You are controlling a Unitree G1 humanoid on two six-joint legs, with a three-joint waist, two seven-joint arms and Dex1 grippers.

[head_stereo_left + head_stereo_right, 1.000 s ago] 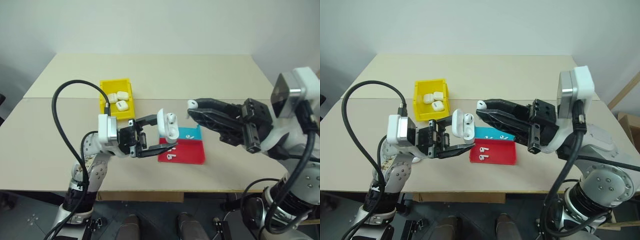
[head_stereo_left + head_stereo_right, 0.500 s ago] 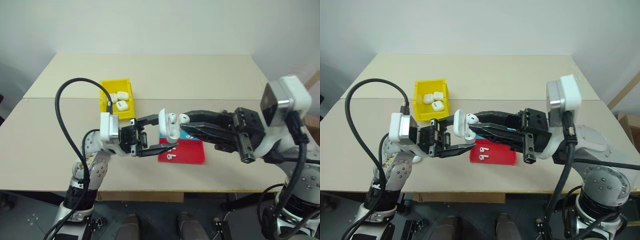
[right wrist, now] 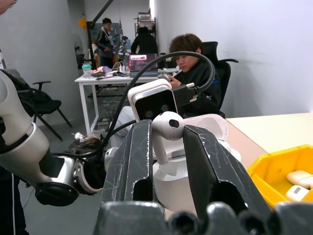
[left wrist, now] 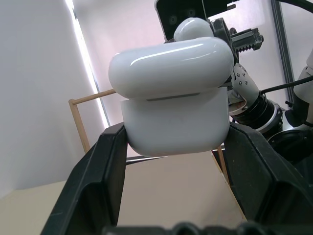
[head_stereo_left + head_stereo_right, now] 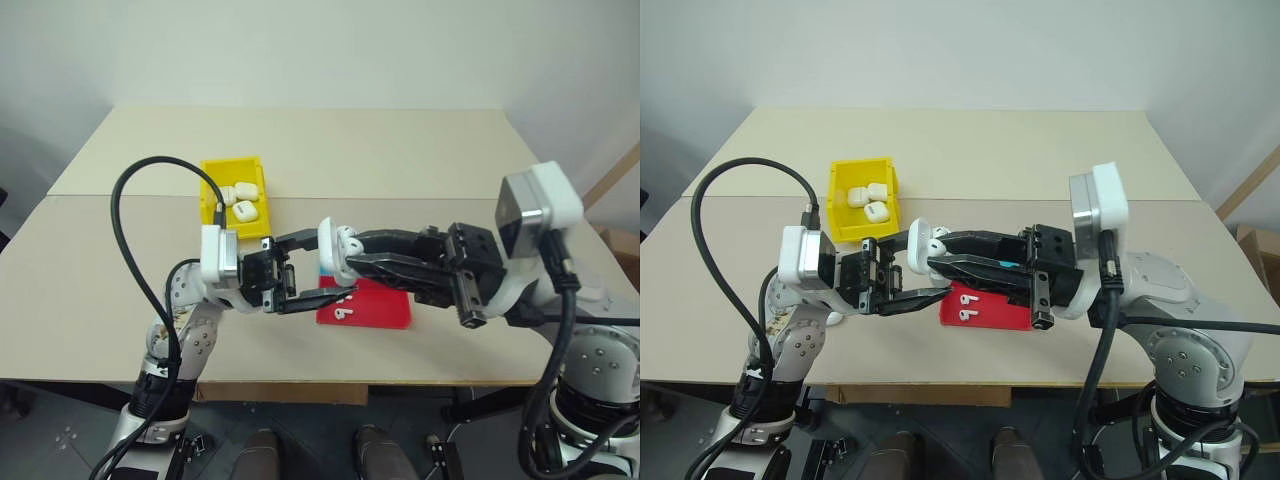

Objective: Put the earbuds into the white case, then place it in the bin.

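My left gripper is shut on the white case, holding it by its base above the table with the lid flipped open. In the left wrist view the case sits between both fingers. My right gripper comes in from the right, shut on one earbud, which it holds right at the case's open mouth with the stem pointing down into it. Two more earbuds lie on the red part of the tray. The yellow bin stands behind my left arm.
Three closed white cases lie in the yellow bin. The shallow red and blue tray lies under the right gripper. The tan table stretches behind. In the right wrist view a person sits at a desk in the background.
My right gripper has carried the earbud left and down, from well clear of the case to its open mouth. The left gripper and case stayed put.
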